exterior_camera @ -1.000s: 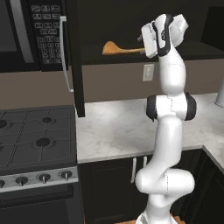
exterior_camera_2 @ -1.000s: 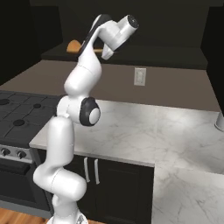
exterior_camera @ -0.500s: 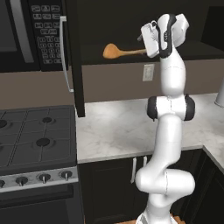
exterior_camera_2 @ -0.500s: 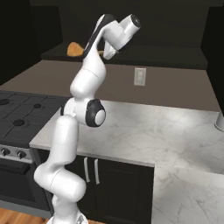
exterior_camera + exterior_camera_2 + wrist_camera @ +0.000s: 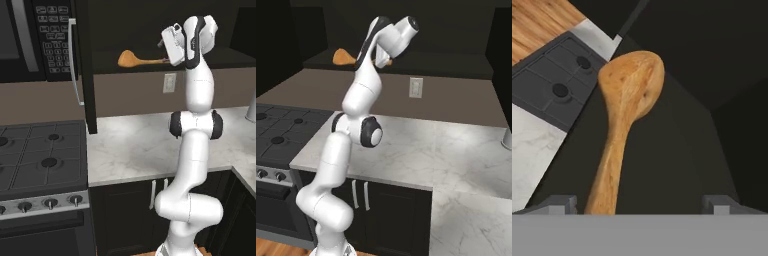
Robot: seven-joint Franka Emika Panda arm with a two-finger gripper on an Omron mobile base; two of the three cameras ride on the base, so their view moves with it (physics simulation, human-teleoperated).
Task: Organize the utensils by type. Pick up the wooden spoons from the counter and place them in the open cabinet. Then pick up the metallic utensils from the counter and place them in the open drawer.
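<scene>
My end effector [image 5: 639,202] is up at the open cabinet [image 5: 220,57], its fingers spread wide apart and clamped on nothing. A wooden spoon [image 5: 624,117] lies flat on the cabinet's dark shelf, bowl pointing away from me toward the stove side and handle running back between my fingertips, nearer the left one. From the left base view the spoon looks settled along the shelf's front edge, so I judge this placement done.

To do this step well, I should draw straight back along the handle's line, keeping both fingers off the wood so I don't nudge it over the shelf edge, and only then drop toward the worktop [image 5: 140,145] for the next utensil.

Whether the handle end touches my left finger I cannot tell; the bottom of the hand view cuts it off. The open drawer, the second wooden spoon and the metallic utensils are out of frame, and the cabinet's interior is too dark to read.
</scene>
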